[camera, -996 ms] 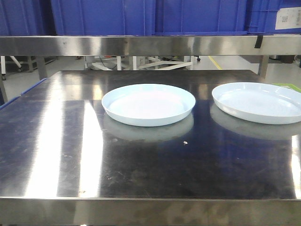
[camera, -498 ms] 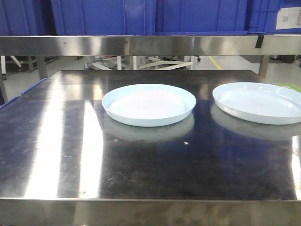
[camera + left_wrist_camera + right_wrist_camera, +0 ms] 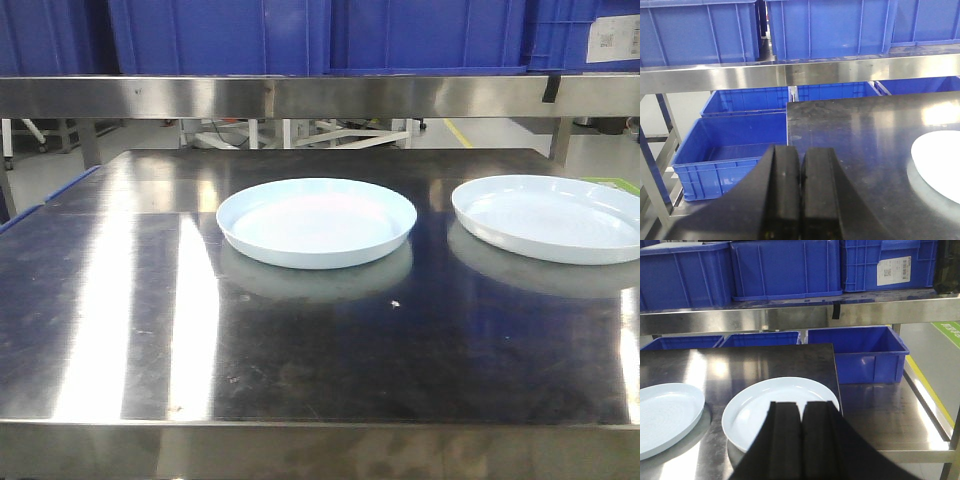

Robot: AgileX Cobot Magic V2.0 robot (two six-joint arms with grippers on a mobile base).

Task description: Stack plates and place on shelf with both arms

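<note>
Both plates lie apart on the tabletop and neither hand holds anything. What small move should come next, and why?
Probably open the right hand and lower it toward the near rim of the right plate. The hand is shut with that plate directly ahead, and the other plate lies apart beside it, so nothing is stacked yet. The left hand is shut too.

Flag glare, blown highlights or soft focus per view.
Front view: broad glare streaks on the steel tabletop, which mirrors both plates. Left wrist view: the plate at the right edge is blown out white; the left fingers are dark and soft. Right wrist view: plates evenly lit, right fingers a black silhouette.
</note>
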